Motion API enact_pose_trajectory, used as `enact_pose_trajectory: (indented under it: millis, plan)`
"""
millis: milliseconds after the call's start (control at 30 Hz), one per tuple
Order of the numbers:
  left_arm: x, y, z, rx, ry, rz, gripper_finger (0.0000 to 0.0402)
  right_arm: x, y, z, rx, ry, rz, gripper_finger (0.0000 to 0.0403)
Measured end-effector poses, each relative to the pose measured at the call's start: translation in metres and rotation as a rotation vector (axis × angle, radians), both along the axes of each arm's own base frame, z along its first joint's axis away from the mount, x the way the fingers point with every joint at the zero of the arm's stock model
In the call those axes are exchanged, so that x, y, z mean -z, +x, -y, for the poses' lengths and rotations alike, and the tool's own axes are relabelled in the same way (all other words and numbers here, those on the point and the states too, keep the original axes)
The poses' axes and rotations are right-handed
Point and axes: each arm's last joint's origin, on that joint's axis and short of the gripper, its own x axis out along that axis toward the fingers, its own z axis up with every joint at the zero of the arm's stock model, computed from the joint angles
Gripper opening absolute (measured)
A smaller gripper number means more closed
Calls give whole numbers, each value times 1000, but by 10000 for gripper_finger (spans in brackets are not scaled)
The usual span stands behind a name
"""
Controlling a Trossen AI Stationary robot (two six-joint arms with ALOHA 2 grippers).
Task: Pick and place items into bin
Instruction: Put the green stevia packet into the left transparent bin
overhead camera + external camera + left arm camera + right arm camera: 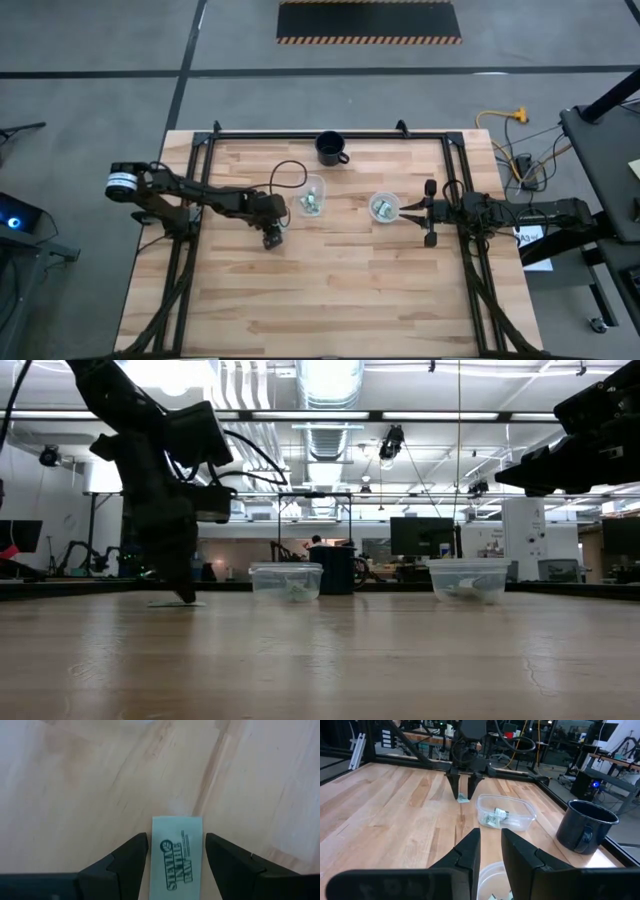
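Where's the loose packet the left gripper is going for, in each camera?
High view: hidden under the left gripper, left of the clear container.
Low view: thin flat packet at the fingertips.
Left wrist view: pale green packet flat between open fingers.
Right wrist view: packet beside the clear container.
Shared landmark: that container.

High cam straight down; low cam table-level; left wrist cam looks down, right wrist cam fwd; all share wooden table [330, 290].

A robotics lab: exposed ceiling ducts [330, 385], monitors [422, 536] on benches; hazard-striped floor mat [368, 21].
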Motion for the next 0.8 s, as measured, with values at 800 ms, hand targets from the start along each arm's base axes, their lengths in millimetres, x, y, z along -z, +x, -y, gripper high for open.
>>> enact_pose_trajectory:
  millis: [800]
  plan:
    - [-1, 1, 6, 90, 80, -15, 192, 0, 0, 0, 0, 0, 0, 68]
